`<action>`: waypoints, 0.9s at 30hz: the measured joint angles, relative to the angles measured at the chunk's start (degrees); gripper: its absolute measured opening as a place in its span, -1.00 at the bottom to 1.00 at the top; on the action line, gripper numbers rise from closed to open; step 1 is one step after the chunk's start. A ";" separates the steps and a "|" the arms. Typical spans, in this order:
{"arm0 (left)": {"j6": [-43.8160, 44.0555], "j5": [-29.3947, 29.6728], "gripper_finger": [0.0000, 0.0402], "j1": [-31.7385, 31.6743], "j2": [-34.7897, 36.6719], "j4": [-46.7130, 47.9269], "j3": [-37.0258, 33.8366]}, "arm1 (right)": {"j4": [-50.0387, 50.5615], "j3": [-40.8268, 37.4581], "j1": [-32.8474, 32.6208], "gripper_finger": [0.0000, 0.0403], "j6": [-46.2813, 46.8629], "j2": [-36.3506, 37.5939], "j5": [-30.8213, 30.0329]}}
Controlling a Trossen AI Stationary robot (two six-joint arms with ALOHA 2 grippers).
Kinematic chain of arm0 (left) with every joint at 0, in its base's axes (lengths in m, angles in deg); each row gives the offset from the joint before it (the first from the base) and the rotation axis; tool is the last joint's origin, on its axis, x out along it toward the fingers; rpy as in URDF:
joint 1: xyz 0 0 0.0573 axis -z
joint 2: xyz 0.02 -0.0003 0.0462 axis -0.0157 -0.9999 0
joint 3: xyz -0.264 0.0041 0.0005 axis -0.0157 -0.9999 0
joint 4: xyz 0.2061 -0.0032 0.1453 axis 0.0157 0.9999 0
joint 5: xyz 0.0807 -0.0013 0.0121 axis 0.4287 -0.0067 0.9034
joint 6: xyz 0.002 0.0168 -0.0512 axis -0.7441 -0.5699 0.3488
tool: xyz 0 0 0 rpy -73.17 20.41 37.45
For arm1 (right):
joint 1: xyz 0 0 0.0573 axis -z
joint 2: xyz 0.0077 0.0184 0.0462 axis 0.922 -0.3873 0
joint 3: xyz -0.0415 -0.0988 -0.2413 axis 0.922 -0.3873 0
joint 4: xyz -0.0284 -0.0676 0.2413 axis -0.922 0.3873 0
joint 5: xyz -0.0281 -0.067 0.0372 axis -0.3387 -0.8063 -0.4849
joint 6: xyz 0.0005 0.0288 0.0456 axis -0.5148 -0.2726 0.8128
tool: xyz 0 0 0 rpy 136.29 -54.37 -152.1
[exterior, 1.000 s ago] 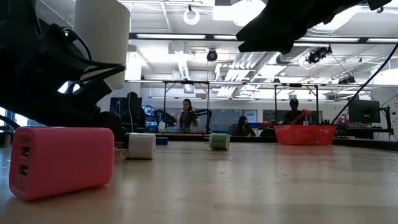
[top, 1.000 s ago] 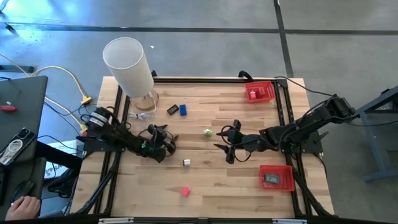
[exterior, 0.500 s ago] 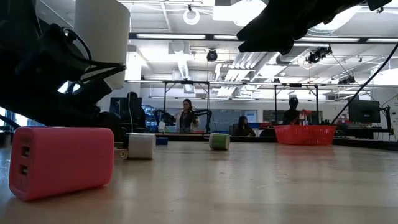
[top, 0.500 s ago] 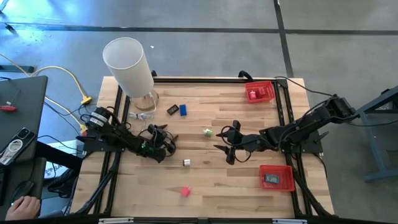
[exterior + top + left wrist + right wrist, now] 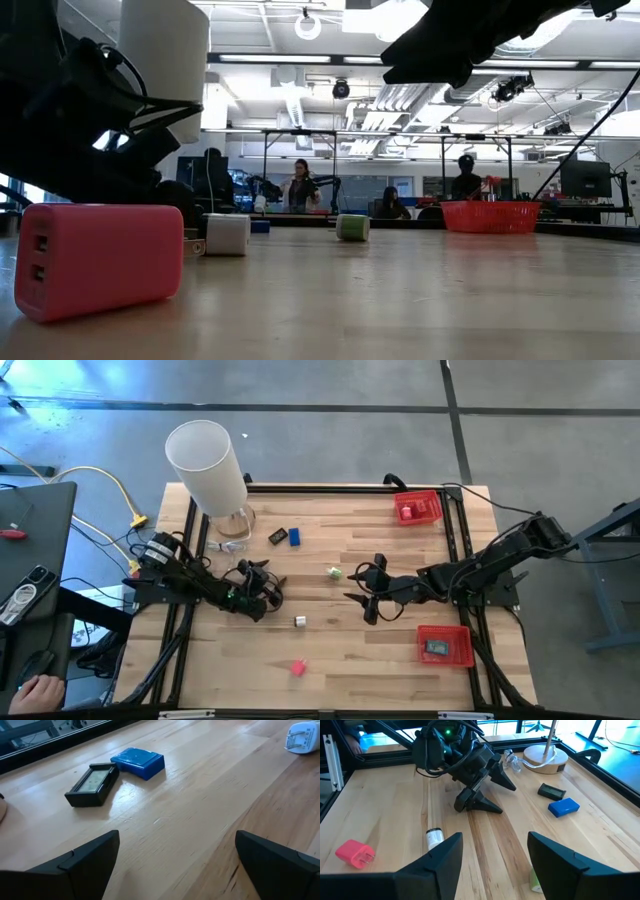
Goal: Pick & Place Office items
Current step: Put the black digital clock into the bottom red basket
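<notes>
1. The left claw (image 5: 262, 586) hangs low over the tabletop (image 5: 340, 650) with its fingers spread wide and nothing between them.
2. The right claw (image 5: 366, 592) faces it from across the middle of the tabletop, also released and empty.
3. Nothing has changed over the last second: both claws sit exactly where they were, and every item lies where it lay. I judge this a pause, with no pick begun.
4. Ahead of the left claw lie a blue block (image 5: 138, 762) and a black case (image 5: 92, 784), just beside each other.
5. Between the 2 claws sits a small white piece (image 5: 299, 622); a green piece (image 5: 334, 572) lies just beside the right claw.
6. A pink plug adapter (image 5: 297, 668) rests well apart from both claws, nearer the tabletop's front edge.
7. 2 red trays hold items already: the far tray (image 5: 432, 496) and the near tray (image 5: 466, 632) beside the right arm.
8. About 5 loose pieces remain to place.
</notes>
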 joint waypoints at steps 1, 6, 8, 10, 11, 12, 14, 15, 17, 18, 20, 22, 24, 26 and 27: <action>0.00 0.00 0.92 0.00 0.00 -0.03 0.00 | 0.02 0.02 0.02 0.05 0.00 0.00 0.00; -0.04 0.13 0.92 0.00 -0.02 -1.28 -0.09 | 0.00 0.00 0.01 0.05 0.00 0.00 0.00; -0.16 0.15 0.92 0.00 -0.02 -1.80 -0.11 | 0.02 0.00 0.00 0.05 0.02 0.00 0.00; -0.20 0.15 0.92 0.00 -0.02 -2.13 -0.11 | 0.00 0.01 0.02 0.05 0.00 0.00 0.00; -0.20 0.09 0.92 0.00 -0.02 -2.18 -0.11 | 0.00 0.00 0.02 0.05 0.00 0.00 0.00; -0.20 -0.17 0.92 0.00 -0.02 -2.23 -0.11 | 0.00 0.00 0.00 0.05 0.00 0.00 0.00; -0.20 -0.78 0.92 -0.02 0.00 -2.34 -0.13 | 0.00 0.00 0.02 0.05 0.02 0.00 0.00; -0.17 -0.85 0.92 -0.02 -0.01 -2.38 -0.13 | 0.00 0.00 0.00 0.05 0.00 0.00 0.00; -0.17 -1.02 0.92 -0.02 0.00 -2.46 -0.13 | 0.00 0.00 0.02 0.05 0.00 0.00 0.00; -0.09 -1.06 0.92 -0.02 0.00 -2.67 -0.13 | 0.00 0.00 0.01 0.05 0.00 0.00 0.00; 0.84 -1.42 0.92 -0.03 -0.02 -3.08 -0.13 | 0.00 0.00 0.00 0.05 0.00 0.00 0.00; 1.32 -1.50 0.92 -0.04 -0.02 -3.23 -0.13 | 0.00 0.00 0.00 0.05 0.00 0.00 0.00; 1.80 -1.67 0.92 -0.04 -0.02 -3.26 -0.13 | 0.00 0.00 0.02 0.05 0.00 0.02 0.00; 3.60 -1.84 0.92 -0.04 -0.02 -3.21 -0.13 | 0.00 0.00 0.02 0.05 0.00 0.02 0.00; 4.54 -1.84 0.92 -0.04 -0.02 -3.23 -0.13 | 0.00 0.00 0.00 0.05 0.00 0.02 0.00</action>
